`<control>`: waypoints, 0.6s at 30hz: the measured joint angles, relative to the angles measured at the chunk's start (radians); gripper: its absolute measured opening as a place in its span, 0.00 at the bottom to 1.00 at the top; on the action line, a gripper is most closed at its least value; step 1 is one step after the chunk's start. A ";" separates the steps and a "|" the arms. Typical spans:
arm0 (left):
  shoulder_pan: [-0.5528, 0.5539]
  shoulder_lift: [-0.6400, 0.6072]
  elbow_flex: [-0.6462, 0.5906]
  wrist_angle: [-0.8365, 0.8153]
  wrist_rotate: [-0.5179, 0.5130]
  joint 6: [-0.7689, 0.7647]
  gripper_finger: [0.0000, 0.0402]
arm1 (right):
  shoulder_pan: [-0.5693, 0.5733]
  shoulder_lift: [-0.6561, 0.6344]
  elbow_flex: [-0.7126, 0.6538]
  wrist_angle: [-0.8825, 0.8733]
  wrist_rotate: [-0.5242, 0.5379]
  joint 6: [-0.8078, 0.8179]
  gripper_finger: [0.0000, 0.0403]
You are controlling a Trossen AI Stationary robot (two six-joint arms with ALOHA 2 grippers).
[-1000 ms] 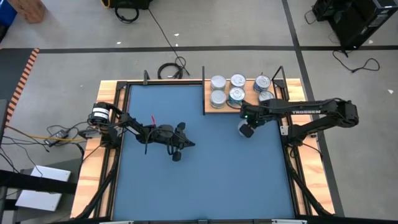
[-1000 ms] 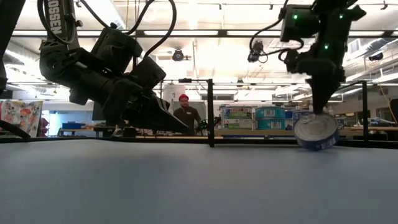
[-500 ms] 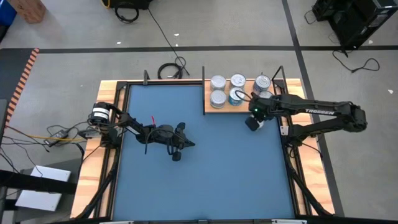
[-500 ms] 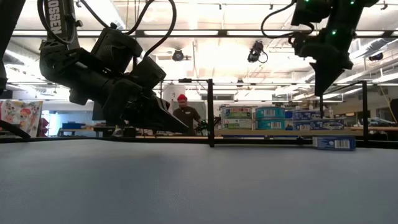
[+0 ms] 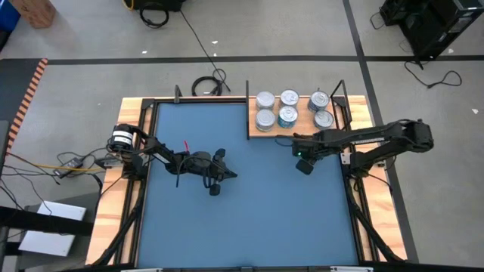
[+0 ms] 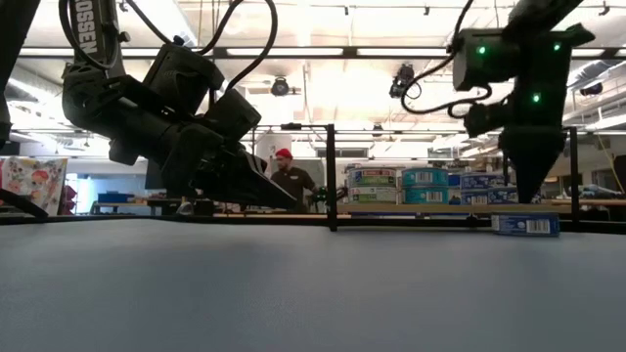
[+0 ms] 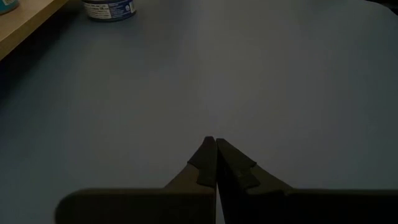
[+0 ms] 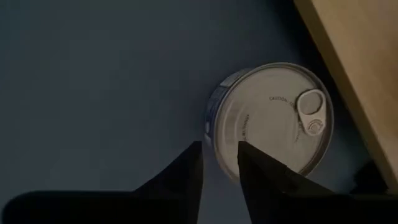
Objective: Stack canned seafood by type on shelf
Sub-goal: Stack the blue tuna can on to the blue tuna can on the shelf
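The left gripper (image 5: 219, 175) hangs over the blue mat (image 5: 249, 219) at about nine o'clock of the table's centre, its fingers (image 7: 211, 163) pressed together on nothing. In its wrist view one loose tin (image 7: 109, 9) is cut off by the frame's edge, so only its bluish label shows, beside a strip of pale wood.

From the low view the left arm hides much of the room behind it; a person (image 6: 291, 176) shows beyond it.

The shelf (image 5: 296, 127) lies at about one o'clock, against the mat's far edge. Six tin tops show on it: a pair (image 5: 264, 119) at its left end, another (image 5: 287, 115) beside it, and a pair (image 5: 321, 110) toward its right end. How many tins each stack holds cannot be told from above.

The right gripper (image 5: 303, 159) hovers over the mat just in front of the shelf, at about two o'clock. Its fingers (image 8: 186, 167) stand slightly apart, grasping nothing. A tin (image 8: 271, 119) lies flat on the mat below them, lid up, just beside the shelf's edge; the arm hides it in the high view.
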 joint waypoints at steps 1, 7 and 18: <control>0.000 0.000 0.000 0.000 0.000 0.000 0.01 | 0.004 0.014 0.000 0.005 0.012 -0.007 0.26; 0.000 0.000 0.000 0.000 0.000 0.000 0.01 | 0.008 0.103 0.000 0.041 0.027 -0.049 0.21; 0.000 0.000 0.000 -0.001 0.000 0.000 0.01 | 0.007 0.211 0.007 0.032 0.071 -0.079 0.16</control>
